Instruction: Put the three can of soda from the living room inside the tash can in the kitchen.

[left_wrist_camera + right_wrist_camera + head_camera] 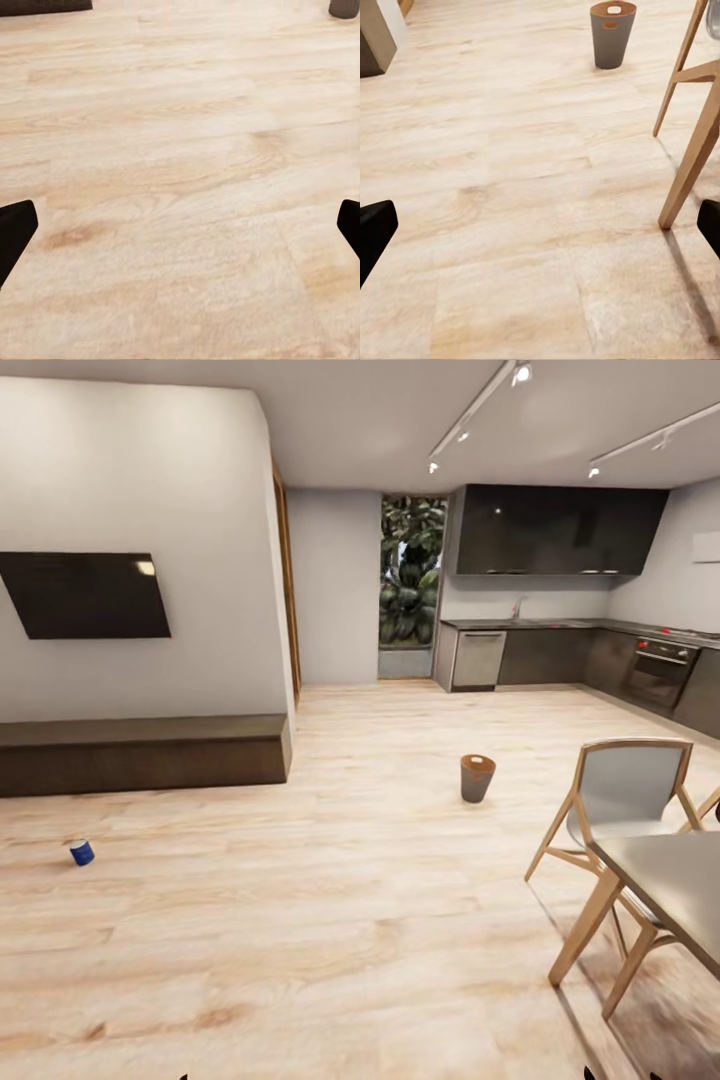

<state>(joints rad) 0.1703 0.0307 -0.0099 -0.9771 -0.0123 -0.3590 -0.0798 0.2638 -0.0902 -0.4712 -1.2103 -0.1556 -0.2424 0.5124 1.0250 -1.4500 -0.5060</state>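
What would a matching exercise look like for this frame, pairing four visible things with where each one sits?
Things:
1. blue soda can
2. trash can
3. black TV
4. wooden chair

Places:
A. mounted on the white wall
B. beside the grey table
C. on the floor in front of the low dark bench
D. standing on open floor short of the kitchen cabinets

Pairs: 1-C, 2-D, 3-A, 4-B

Dark blue soda can point(81, 852) standing upright on wood floor point(330, 920), near low dark bench under wall TV. Trash can point(477, 777) standing upright mid-floor, well apart from can, grey, tapered, oval handle hole near rim; kitchen point(570, 640) showing behind it.
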